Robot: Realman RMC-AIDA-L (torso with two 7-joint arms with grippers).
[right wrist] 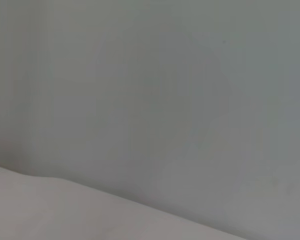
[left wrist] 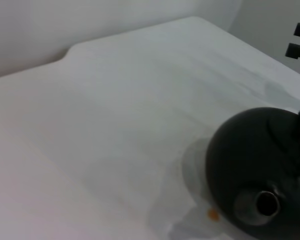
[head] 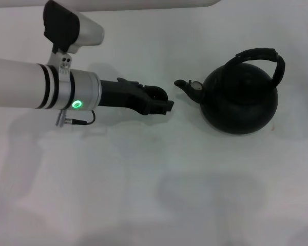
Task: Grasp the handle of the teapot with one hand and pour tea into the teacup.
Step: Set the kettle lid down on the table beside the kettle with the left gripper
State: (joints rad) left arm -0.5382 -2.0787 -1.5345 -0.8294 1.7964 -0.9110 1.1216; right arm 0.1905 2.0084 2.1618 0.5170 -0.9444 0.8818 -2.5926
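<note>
The teapot is a round matte black pot standing on the white table at the right, with its short spout pointing left. The handle arches over its top. My left gripper reaches in from the left and hangs just left of the spout, apart from it. The left wrist view shows the teapot close up, spout opening facing the camera. I cannot make out the teacup; the gripper's dark tip covers the spot left of the spout. My right gripper is out of view.
The white table's far edge meets a pale wall. A small orange speck lies on the table by the teapot's base. The right wrist view shows only a grey wall and a pale surface below it.
</note>
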